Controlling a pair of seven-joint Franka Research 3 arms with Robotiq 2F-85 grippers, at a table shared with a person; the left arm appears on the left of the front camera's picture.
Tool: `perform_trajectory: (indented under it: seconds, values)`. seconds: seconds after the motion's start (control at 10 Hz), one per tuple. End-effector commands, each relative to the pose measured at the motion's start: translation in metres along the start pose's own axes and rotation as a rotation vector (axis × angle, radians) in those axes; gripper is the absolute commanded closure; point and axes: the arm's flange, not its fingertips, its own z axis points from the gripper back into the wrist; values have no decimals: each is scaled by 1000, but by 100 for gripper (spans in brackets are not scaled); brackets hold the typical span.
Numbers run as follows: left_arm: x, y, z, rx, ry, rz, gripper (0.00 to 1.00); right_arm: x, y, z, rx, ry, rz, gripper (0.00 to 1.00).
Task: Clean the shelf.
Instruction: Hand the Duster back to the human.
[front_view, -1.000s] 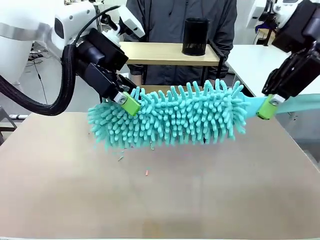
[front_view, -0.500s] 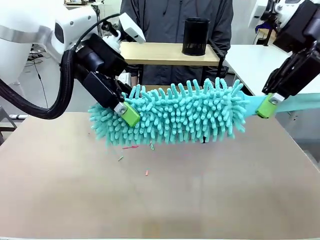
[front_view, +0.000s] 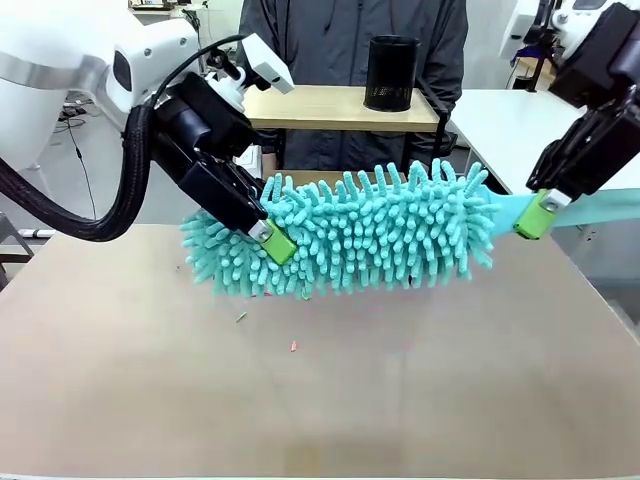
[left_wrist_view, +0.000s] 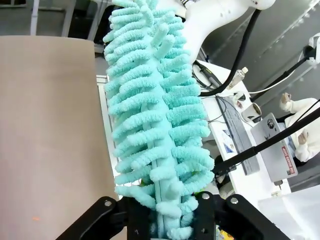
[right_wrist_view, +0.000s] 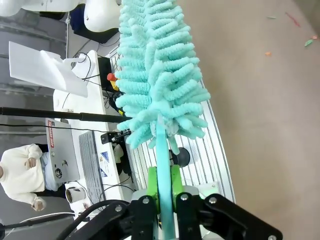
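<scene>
A: Right, where's the shelf (front_view: 340, 106) from my front cam?

B: Far side of the table (front_view: 330, 400), centre, just in front of the person (front_view: 352, 40). Light wood top board on thin black frame; lower board (front_view: 300, 178) peeks out just above the duster. Black mesh cup (front_view: 391, 72) stands on the top board, right of centre.

A: And I've got the duster (front_view: 350, 238) in between?

B: Yep, teal, fluffy w/ noodle strands, held roughly level above the table, across the shelf's lower half in the front view. Its flat teal handle (front_view: 590, 207) runs off pic right.

A: Fingers?

B: Left gripper (front_view: 272, 240) has its fingers pinched into the fluffy head near its left end; left wrist cam shows the strands squeezed between them. Right gripper (front_view: 535, 212) has green pads (right_wrist_view: 152, 186) pressed on the handle just past the head.

A: Room to move?

B: Near half of the table is bare brown surface bar a few tiny scraps (front_view: 293, 346) under the duster's left part. Duster head hangs clear of the table. Its right tip sits close to the shelf's black right leg (front_view: 441, 130). Table's right edge is near my right arm; left edge well apart from the left gripper.
</scene>
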Motion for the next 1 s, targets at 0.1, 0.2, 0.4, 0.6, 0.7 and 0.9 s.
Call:
perform_trajectory:
  seconds: [0.1, 0.2, 0.4, 0.6, 0.7, 0.9]
  values:
    - [-3, -1, -2, 2, 12, -7, 100, 2, 5, -1, -4, -66, -21, 87]
    - [-4, -2, -2, 3, 17, -10, 100, 1, 6, -1, -18, -72, -20, 41]
    - [-4, -4, -1, 7, 25, -18, 100, -3, 7, 3, -25, -90, -16, 0]
    - [-5, -8, 3, 14, 40, -30, 100, -21, 1, 22, -49, -237, -69, 0]
    - [-6, -8, 3, 15, 39, -28, 100, -35, -5, 41, -47, -488, -139, 3]
    - [-12, -9, 7, 13, 30, -22, 100, -85, -43, 71, -116, -959, -427, 0]
